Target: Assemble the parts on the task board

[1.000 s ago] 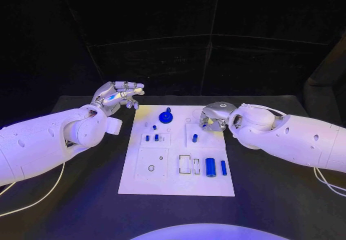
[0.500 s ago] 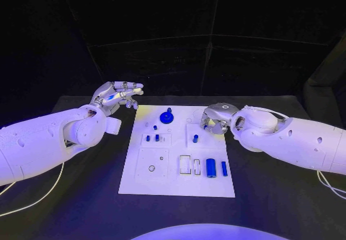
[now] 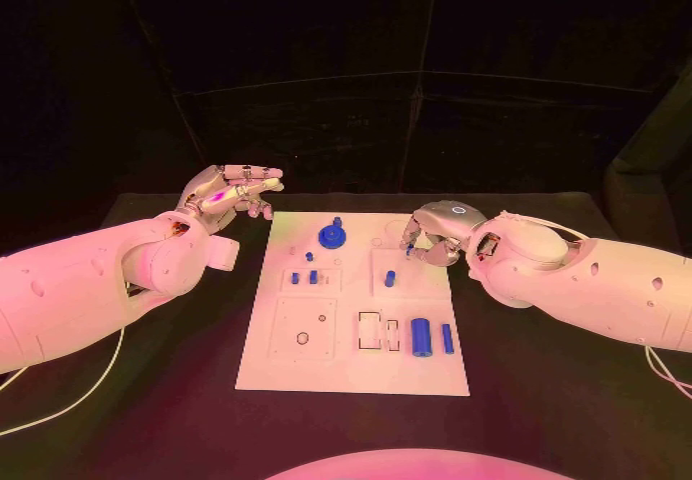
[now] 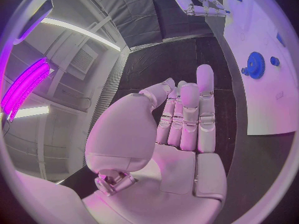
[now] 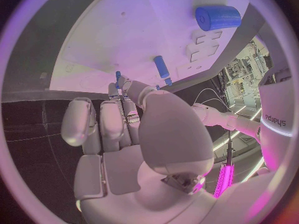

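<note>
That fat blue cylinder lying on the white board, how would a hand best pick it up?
Probably from straight above, pinching across its rounded sides near the middle. The fat blue cylinder lies flat on the task board, its length running toward the robot. A thin blue rod lies close on one side and a small slot on the other, so the fingers need to come down narrow.

White task board (image 3: 353, 370) lies flat, blue parts (image 3: 421, 335) on it.
</note>
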Tool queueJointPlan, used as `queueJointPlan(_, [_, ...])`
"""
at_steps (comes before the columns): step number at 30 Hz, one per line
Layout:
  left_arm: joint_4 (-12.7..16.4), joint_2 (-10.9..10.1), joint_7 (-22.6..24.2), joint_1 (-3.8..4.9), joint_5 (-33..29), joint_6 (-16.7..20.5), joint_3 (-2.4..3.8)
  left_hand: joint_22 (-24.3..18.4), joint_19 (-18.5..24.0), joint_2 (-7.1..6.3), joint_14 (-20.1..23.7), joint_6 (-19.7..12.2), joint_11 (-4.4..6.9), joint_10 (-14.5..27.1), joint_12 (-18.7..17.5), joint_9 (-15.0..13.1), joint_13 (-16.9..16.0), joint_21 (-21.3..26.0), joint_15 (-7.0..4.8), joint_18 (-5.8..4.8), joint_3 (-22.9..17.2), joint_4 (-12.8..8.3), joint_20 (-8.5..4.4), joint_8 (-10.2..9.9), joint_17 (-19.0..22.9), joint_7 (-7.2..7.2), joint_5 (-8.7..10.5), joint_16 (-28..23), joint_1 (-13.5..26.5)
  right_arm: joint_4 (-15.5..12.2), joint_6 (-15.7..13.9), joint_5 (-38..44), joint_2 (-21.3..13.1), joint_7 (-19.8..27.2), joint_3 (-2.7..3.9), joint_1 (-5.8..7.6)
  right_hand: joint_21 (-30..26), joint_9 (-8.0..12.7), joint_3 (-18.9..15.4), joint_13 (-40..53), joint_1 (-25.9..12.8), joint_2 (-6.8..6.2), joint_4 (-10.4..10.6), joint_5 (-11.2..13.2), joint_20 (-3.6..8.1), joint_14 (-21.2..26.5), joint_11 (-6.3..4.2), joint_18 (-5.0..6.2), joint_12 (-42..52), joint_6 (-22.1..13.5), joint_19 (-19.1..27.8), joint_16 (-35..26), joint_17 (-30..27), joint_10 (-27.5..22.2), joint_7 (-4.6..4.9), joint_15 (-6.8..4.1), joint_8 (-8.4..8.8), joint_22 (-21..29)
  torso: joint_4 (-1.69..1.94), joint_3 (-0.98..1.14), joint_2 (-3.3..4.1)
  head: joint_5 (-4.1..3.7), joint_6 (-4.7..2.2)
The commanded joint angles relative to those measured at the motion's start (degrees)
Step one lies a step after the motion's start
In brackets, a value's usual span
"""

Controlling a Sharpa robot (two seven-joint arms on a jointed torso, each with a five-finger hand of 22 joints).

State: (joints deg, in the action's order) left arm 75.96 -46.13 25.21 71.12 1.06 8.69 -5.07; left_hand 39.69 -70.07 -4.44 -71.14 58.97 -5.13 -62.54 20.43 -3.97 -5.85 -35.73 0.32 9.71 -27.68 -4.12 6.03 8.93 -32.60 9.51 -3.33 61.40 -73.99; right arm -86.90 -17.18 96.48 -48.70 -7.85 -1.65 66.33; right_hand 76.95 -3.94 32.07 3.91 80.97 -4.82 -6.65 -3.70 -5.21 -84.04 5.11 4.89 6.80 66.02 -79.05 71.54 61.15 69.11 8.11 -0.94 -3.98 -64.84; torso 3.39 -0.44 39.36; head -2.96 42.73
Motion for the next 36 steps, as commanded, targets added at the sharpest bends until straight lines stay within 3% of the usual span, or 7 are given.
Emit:
queueJointPlan(1, [0.11,-0.07,0.42,0.08,-0.31,-0.50,0.05,-0.08,0.54,0.10,0.46,-0.54,0.01,0.51,0.31,0.08,-0.06,0.34,0.01,0.75,0.14,-0.18,0.00,0.19,0.04,0.03,-0.04,-0.32,-0.30,-1.62,-2.56,-1.24,-0.53,-0.09,0.28,0.20,0.31,0.05,0.41,0.07,-0.45,-0.15,-0.09,-0.24,0.13,-1.20,-1.00,0.07,-0.04,-0.01,-0.34,0.36,0.00,1.40,0.12,0.10,0.18,-0.04,0.03,-0.01,0.00,0.14,0.04])
queueJointPlan(5, [0.21,-0.15,0.45,0.09,-0.31,-0.48,0.06,-0.11,0.54,0.10,0.51,-0.61,-0.01,0.61,0.36,0.09,-0.06,0.38,0.03,0.75,0.16,-0.24,0.01,0.18,0.14,0.06,-0.04,-0.36,-0.35,-5.11,-3.12,-1.96,-0.92,0.13,1.00,0.26,0.35,0.05,0.54,0.07,-0.48,-0.18,-0.14,-0.27,0.14,-1.21,-1.00,0.06,-0.04,-0.01,-0.36,0.42,0.07,1.41,0.13,0.11,0.17,-0.10,0.03,0.05,0.01,0.51,0.04])
queueJointPlan(9, [0.39,-0.13,0.47,0.09,-0.31,-0.45,0.06,-0.11,0.54,0.10,0.51,-0.61,-0.01,0.61,0.36,0.09,-0.06,0.38,0.03,0.75,0.16,-0.24,0.01,0.18,0.14,0.06,-0.04,-0.36,-0.35,-7.49,-3.31,-2.25,-0.29,0.37,1.22,0.30,0.40,0.05,0.66,0.07,-0.55,-0.25,-0.21,-0.30,0.15,-1.23,-0.99,0.05,-0.05,-0.02,-0.39,0.49,0.15,1.41,0.14,0.11,0.18,-0.19,0.18,-0.03,0.00,0.72,0.17])
queueJointPlan(15, [0.90,-0.08,0.51,0.10,-0.31,-0.44,0.06,-0.13,0.54,0.11,0.55,-0.66,-0.03,0.69,0.40,0.09,-0.06,0.41,0.04,0.75,0.18,-0.28,0.01,0.18,0.19,0.07,-0.05,-0.38,-0.40,-9.11,-3.16,-1.11,2.00,0.78,1.31,0.31,0.41,0.06,0.98,0.08,-0.64,-0.32,-0.36,-0.46,0.16,-1.24,-0.97,0.05,-0.08,-0.08,-0.38,0.52,0.14,1.41,0.17,0.12,0.20,-0.19,0.20,-0.06,0.02,1.74,0.52])
queueJointPlan(21, [1.50,-0.07,0.61,0.12,-0.31,-0.39,0.07,-0.14,0.54,0.12,0.56,-0.67,-0.04,0.72,0.41,0.10,-0.05,0.42,0.05,0.74,0.18,-0.30,0.02,0.18,0.22,0.08,-0.05,-0.38,-0.42,-8.33,-1.70,-0.04,5.78,1.40,1.21,0.13,0.39,0.06,1.18,0.08,-0.70,-0.37,-0.45,-0.58,0.17,-1.24,-0.95,0.06,-0.11,-0.10,-0.34,0.52,0.11,1.40,0.19,0.12,0.20,-0.13,0.04,-0.04,0.09,2.93,1.06])
queueJointPlan(30, [1.78,0.20,0.74,0.12,-0.31,-0.95,0.07,-0.24,0.54,0.24,0.66,-0.80,-0.11,1.03,0.69,0.10,-0.06,0.57,0.10,0.73,0.26,-0.42,0.06,0.22,0.38,0.13,-0.21,-0.38,-0.55,-5.07,1.50,1.18,11.34,2.54,0.79,-3.24,0.37,0.07,1.35,0.07,-0.88,-0.39,-0.47,-0.62,0.16,-1.22,-0.89,0.07,-0.17,-0.21,-0.30,0.49,0.02,1.31,0.25,0.16,0.23,-0.08,0.08,0.05,0.05,4.81,2.23])
queueJointPlan(36, [1.73,0.36,0.73,0.13,-0.31,-1.20,0.07,-0.27,0.54,0.21,0.72,-0.88,-0.14,1.15,0.77,0.10,-0.06,0.61,0.12,0.74,0.31,-0.48,0.07,0.22,0.49,0.17,-0.33,-0.40,-0.57,-3.59,2.91,1.79,13.25,2.97,0.04,-4.14,0.36,0.08,1.41,0.07,-0.95,-0.39,-0.48,-0.62,0.15,-1.21,-0.87,0.07,-0.21,-0.26,-0.28,0.48,-0.01,1.26,0.28,0.17,0.25,-0.05,0.04,0.01,0.02,5.53,2.67])
